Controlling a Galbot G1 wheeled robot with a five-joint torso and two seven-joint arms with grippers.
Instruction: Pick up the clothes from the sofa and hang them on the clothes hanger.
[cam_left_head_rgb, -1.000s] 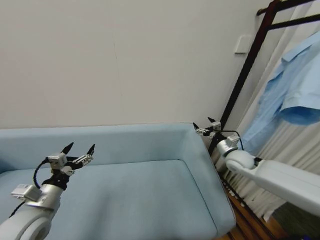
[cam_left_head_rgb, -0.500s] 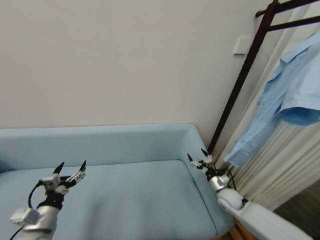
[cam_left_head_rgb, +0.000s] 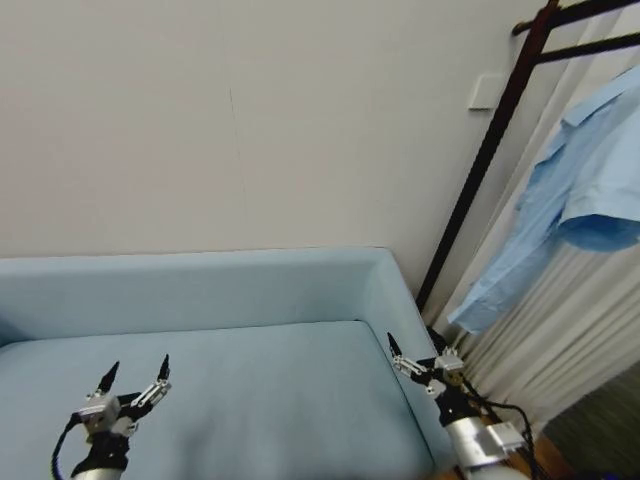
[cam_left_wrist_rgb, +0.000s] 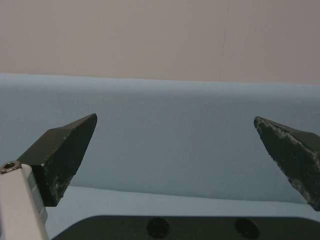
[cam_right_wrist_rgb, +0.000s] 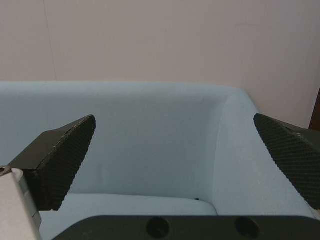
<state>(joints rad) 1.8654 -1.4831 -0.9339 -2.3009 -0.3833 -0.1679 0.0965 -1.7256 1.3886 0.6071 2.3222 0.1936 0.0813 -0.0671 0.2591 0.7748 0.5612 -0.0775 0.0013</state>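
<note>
The light blue shirt (cam_left_head_rgb: 585, 180) hung on the dark clothes rack (cam_left_head_rgb: 485, 155), just right of the pale blue sofa (cam_left_head_rgb: 250, 285). The right gripper (cam_left_head_rgb: 415, 352) hovered by the sofa's right armrest, fingers spread and empty. The left gripper (cam_left_head_rgb: 138, 375) stood low over the seat, likewise spread wide, holding nothing.

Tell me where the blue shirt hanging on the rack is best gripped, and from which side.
Grip the blue shirt by its lowest corner: it droops free beside the rack pole, toward the sofa. Come from the sofa side, from below, probably with the open right gripper, which is nearest; the left gripper hovers over the seat.
</note>
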